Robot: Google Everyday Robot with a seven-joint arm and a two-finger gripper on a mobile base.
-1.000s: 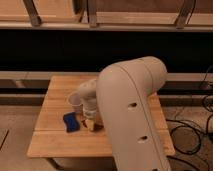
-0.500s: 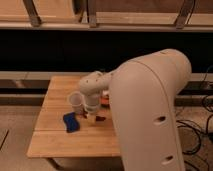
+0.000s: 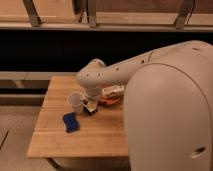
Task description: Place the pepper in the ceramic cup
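- Sliding rightward since half a second ago, the bulky pale arm housing [image 3: 170, 110] uncovers more of the light wooden table [image 3: 55, 140]. The wrist has risen well above where it was.
- The dark gripper [image 3: 90, 106] hangs well above the tabletop, just beside the right wall of the small whitish-grey round ceramic cup [image 3: 75, 101]. It is near the rim, not above the opening.
- The gripper is shut, but whether it holds anything, I cannot tell. The forearm bends down over it and covers it.
- The slender dark red pepper can't be picked out for certain. It may be inside the gripper or hidden under the arm, and nothing red shows in the cup's pale inside.
- A red-orange patch [image 3: 108, 100] peeks out just right of the gripper, tucked under the forearm. It could be a bowl's edge.
- A small white box [image 3: 113, 90] lies just behind that patch.
- A flat blue object [image 3: 70, 122] lies in front of the cup, apart from it and out of the way.
- My read: the cup stands upright and open, ready to receive. The raised, close wrist and shut gripper suit a short carry across to the rim.
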